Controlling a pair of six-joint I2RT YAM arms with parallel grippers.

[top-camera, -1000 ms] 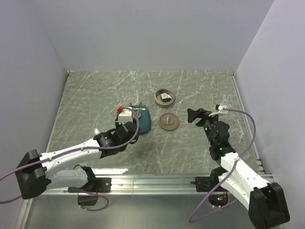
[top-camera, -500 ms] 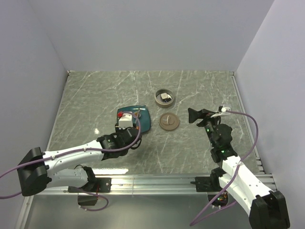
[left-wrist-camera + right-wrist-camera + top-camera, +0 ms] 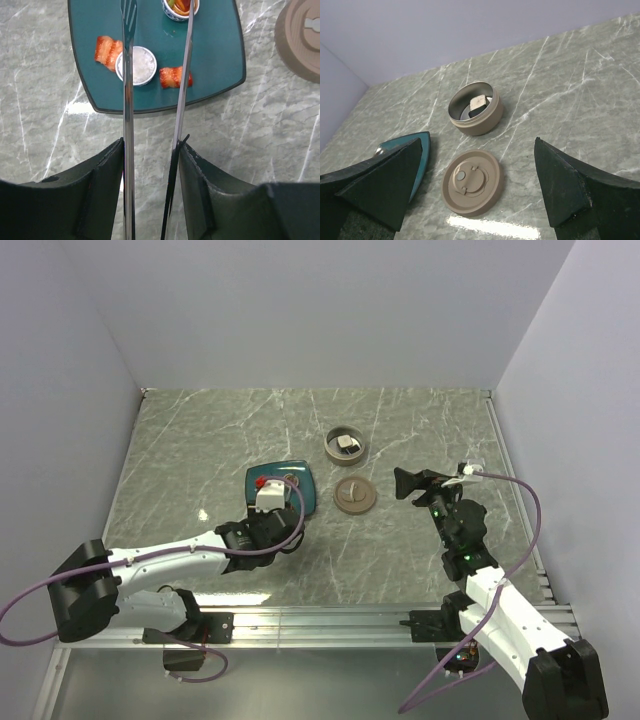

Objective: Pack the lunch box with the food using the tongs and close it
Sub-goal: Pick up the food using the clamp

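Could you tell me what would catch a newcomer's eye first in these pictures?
Probably the tongs, gripped in the left tool and stretching over the teal plate, where a white round sits between two orange-red pieces. Next comes the open lunch box toward the far middle of the table, with one piece inside and its lid lying just in front. The right tool hangs wide open beside that lid.

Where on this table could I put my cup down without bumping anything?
Bare table lies left of the teal plate, in the far right corner beyond the tin, and on the near side of the lid. The middle is crowded: plate, tin and lid sit close together, with the tongs over the plate.
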